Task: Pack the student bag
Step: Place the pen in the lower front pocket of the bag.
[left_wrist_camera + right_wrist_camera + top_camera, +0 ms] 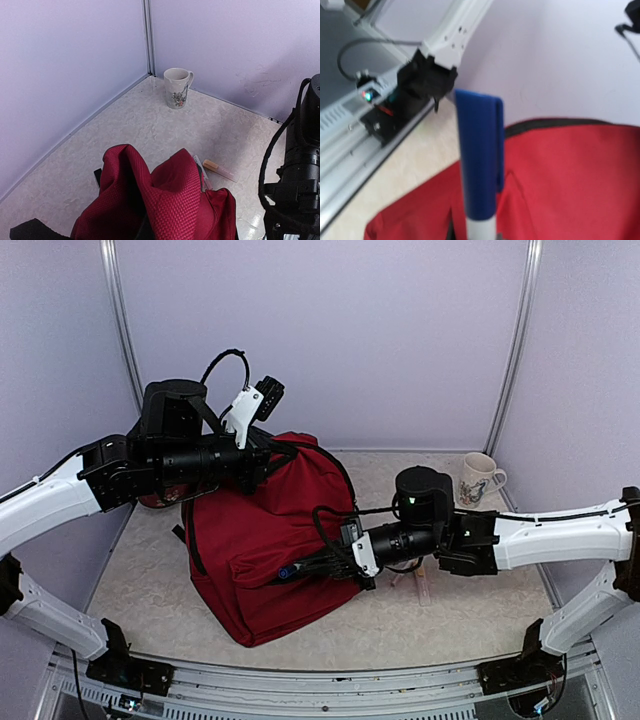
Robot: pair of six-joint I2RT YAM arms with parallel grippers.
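The student bag [255,545], a large dark-red backpack, lies in the middle of the table. Its bunched top fabric [167,200] rises toward the left wrist camera. My left gripper [268,458] sits at the bag's raised top edge, shut on that fabric; its fingers are hidden in the left wrist view. My right gripper [325,565] hovers over the bag's front side, shut on a white marker with a blue cap [480,160]. The marker's blue tip [288,571] points left across the bag.
A patterned white mug [480,478] stands in the far right corner, seen also as the mug [177,87] by the wall joint. A clear tube with a tan cap [220,170] lies on the table just past the bag. Pale walls close in three sides.
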